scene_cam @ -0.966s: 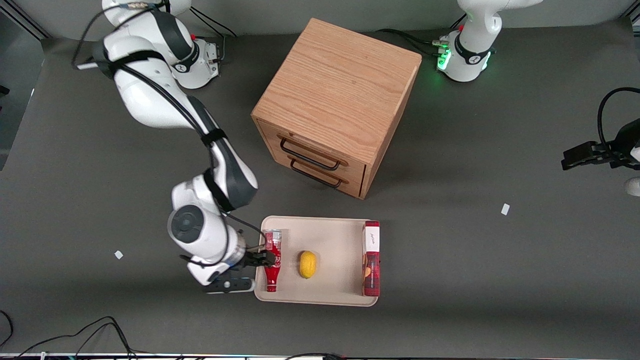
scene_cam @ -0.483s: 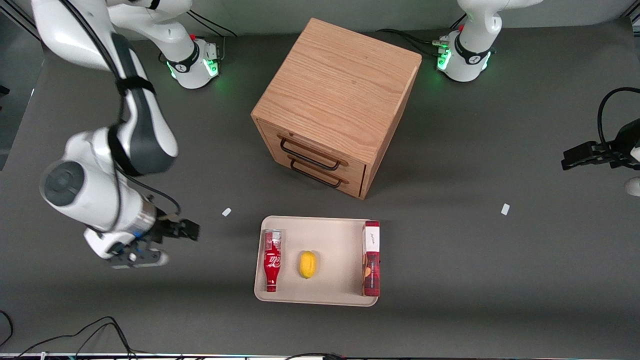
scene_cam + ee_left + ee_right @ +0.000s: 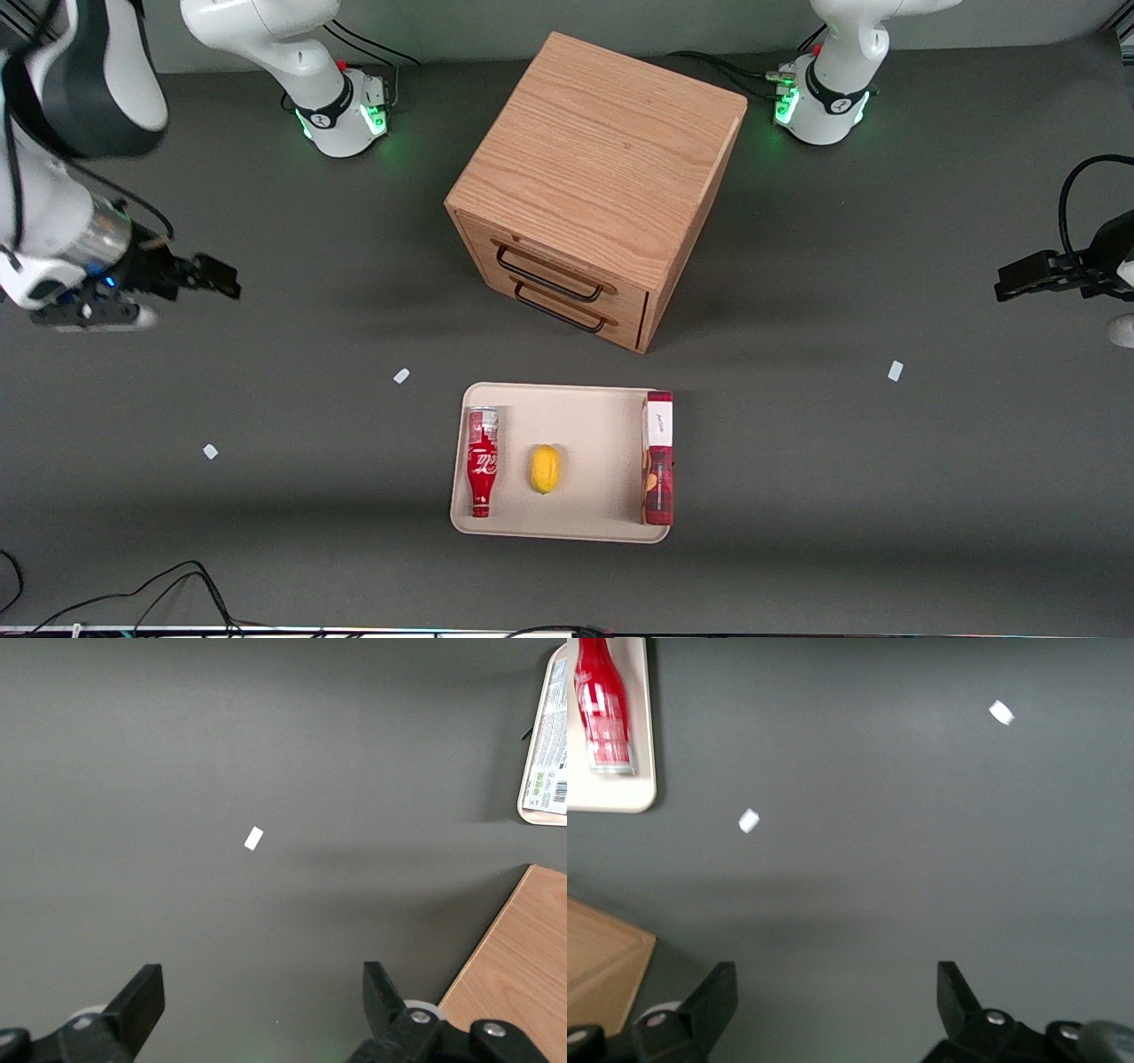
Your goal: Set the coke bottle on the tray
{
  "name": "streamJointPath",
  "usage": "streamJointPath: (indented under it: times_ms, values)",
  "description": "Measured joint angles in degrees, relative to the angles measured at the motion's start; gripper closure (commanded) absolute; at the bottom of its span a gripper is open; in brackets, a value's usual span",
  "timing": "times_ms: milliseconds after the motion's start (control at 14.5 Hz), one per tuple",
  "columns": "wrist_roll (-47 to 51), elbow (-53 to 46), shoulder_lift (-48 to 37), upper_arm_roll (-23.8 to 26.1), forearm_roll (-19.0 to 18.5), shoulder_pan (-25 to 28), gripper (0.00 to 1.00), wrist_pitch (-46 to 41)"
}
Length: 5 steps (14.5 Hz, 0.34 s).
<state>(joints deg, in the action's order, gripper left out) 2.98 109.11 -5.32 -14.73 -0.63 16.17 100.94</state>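
now the coke bottle [image 3: 481, 461] lies flat on the tray [image 3: 592, 523]; the end effector [image 3: 223, 279] hangs open and empty toward the working arm's end of the counter [image 3: 266, 496].

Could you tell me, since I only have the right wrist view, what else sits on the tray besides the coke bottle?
Observer: In the front view a lemon lies beside the coke bottle on the tray.
Operator: Is anything else on it?
Observer: Yes, a red rectangular box lies along the tray's edge toward the parked arm's end.
Operator: And where is my end effector?
Observer: The end effector is open above bare table, toward the working arm's end, well clear of the tray.
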Motion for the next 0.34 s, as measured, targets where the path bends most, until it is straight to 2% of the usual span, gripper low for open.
streamJointPath:
  times_ms: [207,345]
  values:
    - [0.01,-1.11,-4.33,-0.60,-1.76,0.01,0.00,-5.10]
    - [0.02,-2.95,-4.31,-0.86,-1.81,0.01,0.00,-5.70]
